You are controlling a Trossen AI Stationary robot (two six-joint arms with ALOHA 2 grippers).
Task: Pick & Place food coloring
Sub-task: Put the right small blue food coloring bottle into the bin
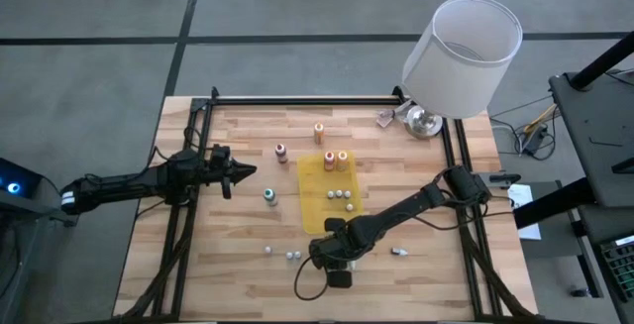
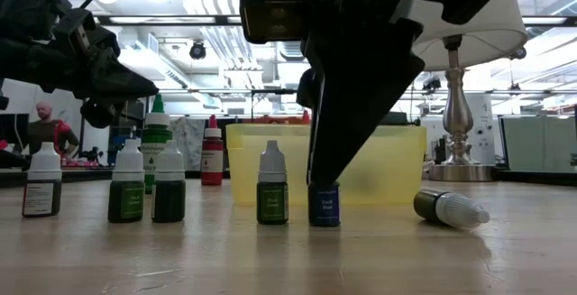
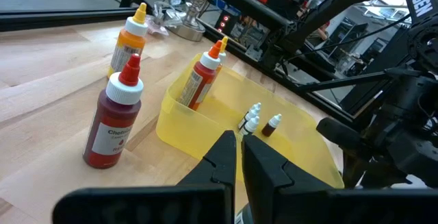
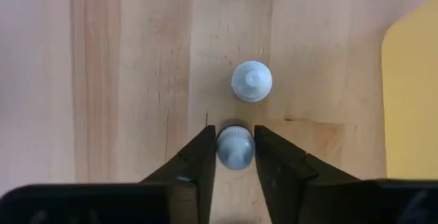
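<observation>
The right gripper (image 4: 235,157) is seen lowered to the wooden slatted tabletop (image 1: 238,265) near its front edge, its two dark fingers (image 4: 198,162) narrowed around the white cap of a small dark blue dropper bottle (image 2: 324,204) that stands upright; the fingers sit against both sides of the cap, and the bottle's base rests on the tabletop. Just beside it a small dark green dropper bottle with a white cap (image 2: 272,185) stands upright and untouched, seen from above as a round cap (image 4: 251,81). A further small bottle (image 2: 449,207) lies on its side nearby.

The left gripper (image 1: 241,171) is held above the left part of the tabletop with its fingers pressed together and nothing between them. Ahead of it a dark red squeeze bottle with a red nozzle (image 3: 114,116) and an orange squeeze bottle with a yellow nozzle (image 3: 129,42) stand upright on the wood. A shallow translucent yellow tray (image 3: 179,122) lies at the tabletop's middle, with two orange-capped bottles (image 3: 203,75) standing in one corner and four tiny dropper bottles (image 3: 260,120) on its floor. A white-shaded lamp (image 1: 461,54) stands at the far right corner
</observation>
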